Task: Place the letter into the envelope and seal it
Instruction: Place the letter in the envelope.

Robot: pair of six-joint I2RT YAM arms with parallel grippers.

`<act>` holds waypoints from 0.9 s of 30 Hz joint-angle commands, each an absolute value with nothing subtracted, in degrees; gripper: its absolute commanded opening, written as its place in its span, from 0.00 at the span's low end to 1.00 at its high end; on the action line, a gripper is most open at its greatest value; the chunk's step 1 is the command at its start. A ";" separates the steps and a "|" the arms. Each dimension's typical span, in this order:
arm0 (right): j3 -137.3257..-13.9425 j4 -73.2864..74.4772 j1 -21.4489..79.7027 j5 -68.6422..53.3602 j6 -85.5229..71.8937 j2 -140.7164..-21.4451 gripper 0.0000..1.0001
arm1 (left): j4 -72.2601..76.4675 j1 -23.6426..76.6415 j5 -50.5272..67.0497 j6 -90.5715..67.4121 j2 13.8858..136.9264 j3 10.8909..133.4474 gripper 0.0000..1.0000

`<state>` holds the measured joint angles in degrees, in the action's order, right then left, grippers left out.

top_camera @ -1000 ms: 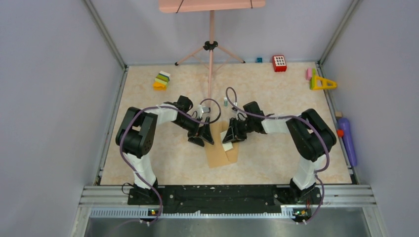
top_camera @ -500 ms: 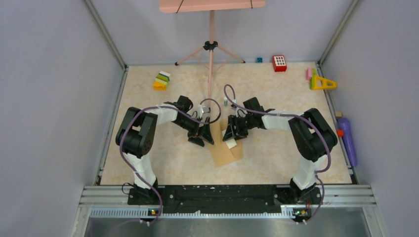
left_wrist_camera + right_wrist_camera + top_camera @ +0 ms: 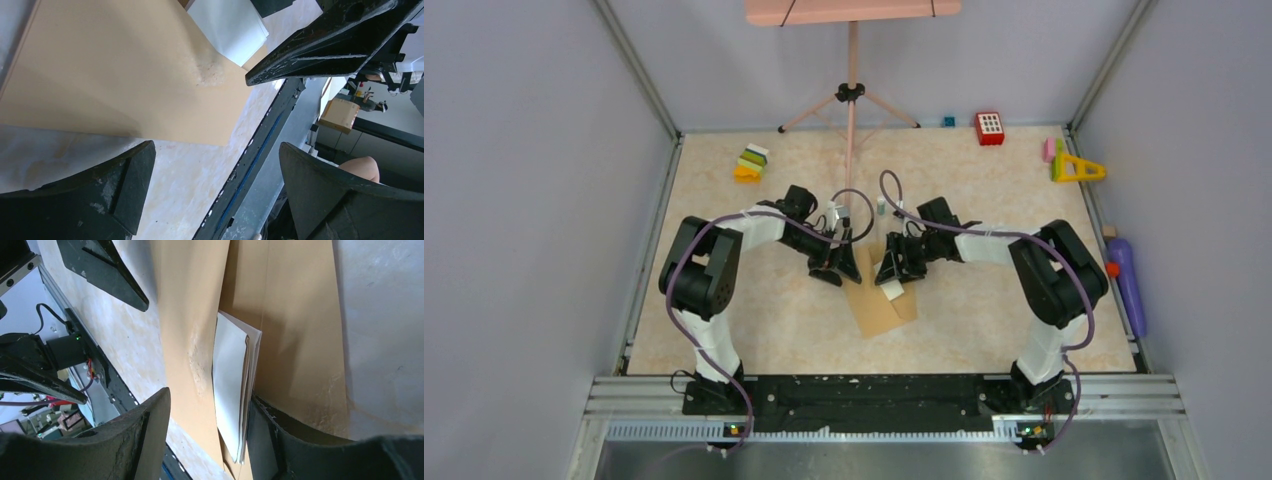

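A folded letter (image 3: 230,385) on the brown envelope (image 3: 300,315) is straddled by the released right gripper (image 3: 209,407); the left gripper (image 3: 216,150) is spread wide, empty.

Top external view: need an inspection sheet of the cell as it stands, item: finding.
Surface: beige marbled table, no spills seen.
Job's things: brown envelope flat between the arms; folded white letter lies on it, largely exposed, one edge against a rumpled brown layer.
Clutter: stacked coloured blocks, red block, yellow triangle near the far edge.
Hands: left hand open, beside the envelope; right hand open, letter between its fingers, not clamped.
Cables: purple cables loop above both wrists.
Surroundings: pink tripod behind the table; purple bottle outside the right rail.
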<state>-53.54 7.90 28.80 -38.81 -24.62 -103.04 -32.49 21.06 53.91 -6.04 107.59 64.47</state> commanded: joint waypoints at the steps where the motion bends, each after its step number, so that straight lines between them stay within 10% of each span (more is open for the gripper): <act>1: -51.65 5.07 28.46 -36.68 -26.49 -102.43 0.55 | -28.24 21.94 54.88 -8.85 106.82 65.51 0.99; 27: -58.67 15.92 27.07 -29.50 -14.03 -99.16 0.57 | -31.07 25.72 41.21 -4.57 110.61 67.94 0.98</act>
<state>-55.64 12.34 28.03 -34.59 -19.59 -102.00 -31.46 25.52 46.17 -7.49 109.16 67.68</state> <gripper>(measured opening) 0.565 0.983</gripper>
